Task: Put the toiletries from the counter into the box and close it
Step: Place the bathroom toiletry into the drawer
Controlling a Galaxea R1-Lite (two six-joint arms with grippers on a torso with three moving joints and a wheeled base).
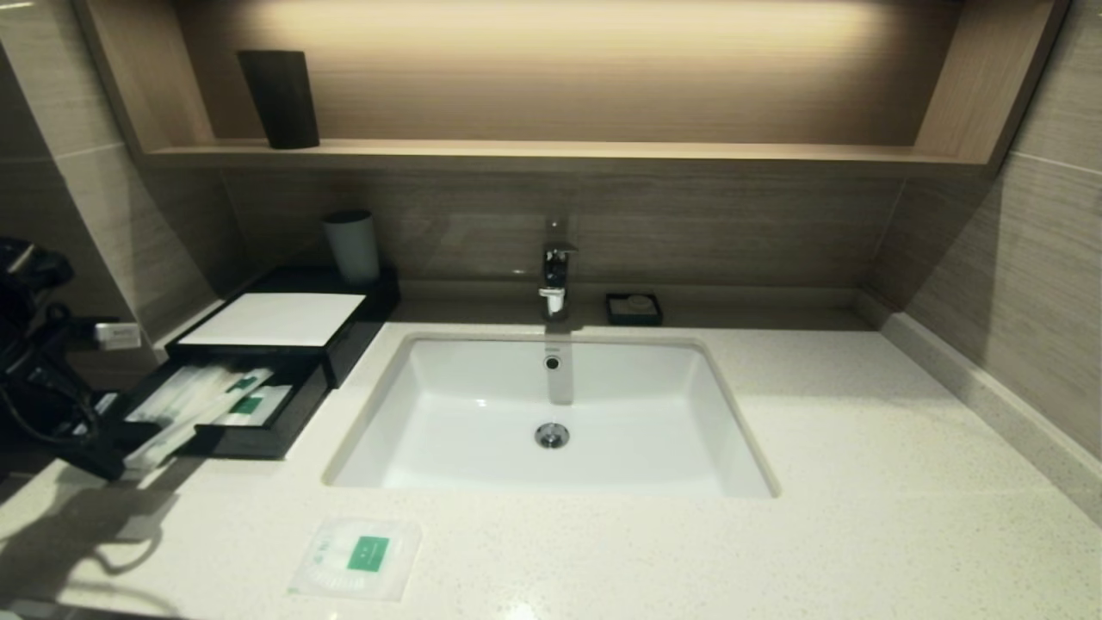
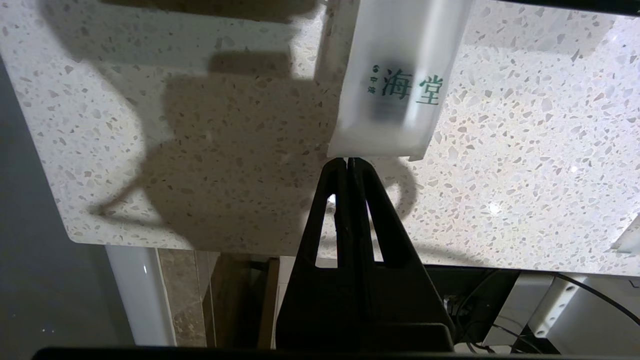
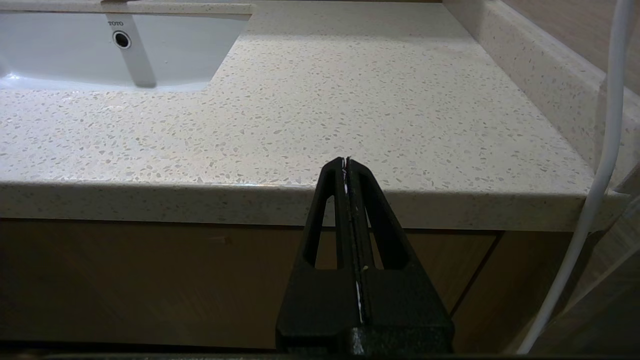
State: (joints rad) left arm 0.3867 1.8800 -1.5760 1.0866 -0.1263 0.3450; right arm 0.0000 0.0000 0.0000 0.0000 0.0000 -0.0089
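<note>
The flat square packet (image 1: 357, 558) lies on the tabletop's (image 1: 861, 517) near edge. Left gripper (image 2: 348, 160), jaws clamped on the slim packet (image 2: 400, 75), overhangs the box (image 1: 258, 379); it may snag. Right gripper (image 3: 346, 160) parked, jaws together.

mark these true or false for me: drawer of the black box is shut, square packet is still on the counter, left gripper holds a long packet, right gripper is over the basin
1. The box drawer is shut: false, it stands pulled open.
2. The square packet lies on the counter: true.
3. The left gripper is shut on the long packet: true, pinching its end.
4. The right gripper is over the basin: false, it sits shut off the counter's front edge.
</note>
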